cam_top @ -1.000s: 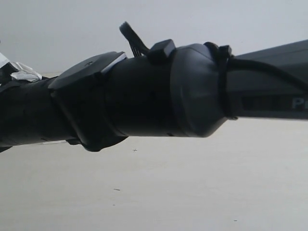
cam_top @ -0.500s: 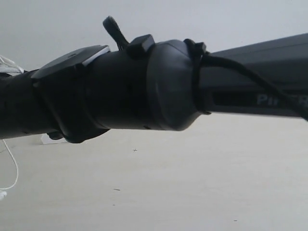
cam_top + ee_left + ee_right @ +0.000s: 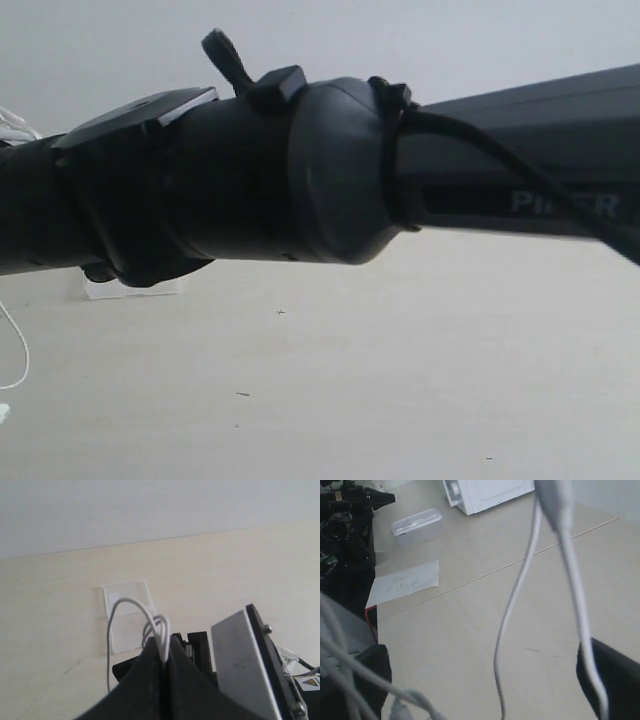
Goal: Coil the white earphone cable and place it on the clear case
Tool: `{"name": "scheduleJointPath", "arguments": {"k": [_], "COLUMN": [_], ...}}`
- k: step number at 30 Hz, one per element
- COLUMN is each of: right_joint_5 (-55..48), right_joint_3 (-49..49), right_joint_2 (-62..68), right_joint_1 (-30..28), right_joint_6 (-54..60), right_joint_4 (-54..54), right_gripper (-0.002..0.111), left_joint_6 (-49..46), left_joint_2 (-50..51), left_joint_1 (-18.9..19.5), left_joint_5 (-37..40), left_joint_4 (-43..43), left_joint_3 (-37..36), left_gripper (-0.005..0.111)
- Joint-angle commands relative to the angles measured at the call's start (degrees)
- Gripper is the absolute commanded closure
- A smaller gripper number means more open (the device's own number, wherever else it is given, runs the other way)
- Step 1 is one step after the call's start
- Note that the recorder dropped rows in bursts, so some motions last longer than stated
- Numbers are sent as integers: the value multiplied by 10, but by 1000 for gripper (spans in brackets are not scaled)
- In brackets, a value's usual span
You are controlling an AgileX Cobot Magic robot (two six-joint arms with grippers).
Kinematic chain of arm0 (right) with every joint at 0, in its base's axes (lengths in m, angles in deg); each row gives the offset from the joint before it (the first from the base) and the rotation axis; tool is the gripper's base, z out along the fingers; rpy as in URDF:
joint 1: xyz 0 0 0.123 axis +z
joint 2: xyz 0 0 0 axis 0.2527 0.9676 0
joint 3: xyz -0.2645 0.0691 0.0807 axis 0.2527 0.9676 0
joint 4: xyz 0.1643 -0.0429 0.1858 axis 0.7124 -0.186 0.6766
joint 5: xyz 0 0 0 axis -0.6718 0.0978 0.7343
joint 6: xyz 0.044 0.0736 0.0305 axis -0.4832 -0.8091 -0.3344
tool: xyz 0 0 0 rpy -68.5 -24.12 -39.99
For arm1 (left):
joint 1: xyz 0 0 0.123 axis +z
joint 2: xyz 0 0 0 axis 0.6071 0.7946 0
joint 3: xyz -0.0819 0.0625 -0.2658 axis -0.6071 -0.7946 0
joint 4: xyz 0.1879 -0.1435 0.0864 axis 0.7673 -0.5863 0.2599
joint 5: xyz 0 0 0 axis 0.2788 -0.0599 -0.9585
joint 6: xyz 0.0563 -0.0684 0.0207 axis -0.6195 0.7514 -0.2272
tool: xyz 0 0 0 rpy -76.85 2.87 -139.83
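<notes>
The left gripper (image 3: pixel 164 652) has its black fingers pressed tight together on the white earphone cable (image 3: pixel 160 630), pinching a bunch of several strands whose loops stand up just above the fingertips; one longer strand arcs off to the side and drops toward the pale wooden table (image 3: pixel 240 565). Beyond those loops the clear case (image 3: pixel 127 615) lies flat on the table, a translucent rectangle with a crease across it. From the wrist camera the loops overlap the case's outline, but whether they touch it cannot be told. In the exterior view a black arm (image 3: pixel 330 170) stretches across nearly the whole width and both grippers are outside the picture; beneath it, on the left, a strip of the clear case (image 3: pixel 130 288) shows on the table (image 3: pixel 400 380), and a thin curve of the cable (image 3: pixel 26 350) hangs at the left edge. The right gripper (image 3: pixel 485 672) stands with its two black fingers (image 3: pixel 612 680) wide apart, and blurred strands of the cable (image 3: pixel 571 575) hang close to the lens and pass down between them, one running alongside a finger; no pinch on the cable shows. Farther off in that view sit a lidded plastic tub (image 3: pixel 417 524) of cloudy clear plastic with something white showing through its wall, too small to name, a sheet of paper (image 3: pixel 405 582) with faint writing, and a white box (image 3: pixel 490 492).
</notes>
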Motion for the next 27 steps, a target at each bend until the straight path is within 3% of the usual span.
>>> {"name": "scheduleJointPath", "arguments": {"k": [1,3,6,10,15,17,21,27], "right_joint_5": [-11,-25,-69,-89,-93,-94,-93,-99], "right_joint_3": [-5,-5,-5,-6,-6,-6,-6,-6], "right_joint_2": [5,10,24,27,27,27,24,23], "right_joint_1": [1,1,1,1,1,1,1,1], "right_joint_6": [0,-1,-1,1,1,-8,-31,-119], "right_joint_4": [3,3,3,4,4,3,-2,-79], "right_gripper": [32,45,76,95,97,108,108,108], "left_joint_6": [-2,-2,-2,-2,-4,-17,-18,-42], "left_joint_2": [0,0,0,0,0,0,-2,-5], "left_joint_1": [1,1,1,1,1,1,1,1], "left_joint_5": [-9,-9,-9,-9,-8,14,94,95], "left_joint_4": [-1,-3,-3,-3,-3,2,60,101], "left_joint_3": [-2,-2,-2,-2,-2,-2,-2,-2], "left_gripper": [107,107,107,107,107,107,107,107]}}
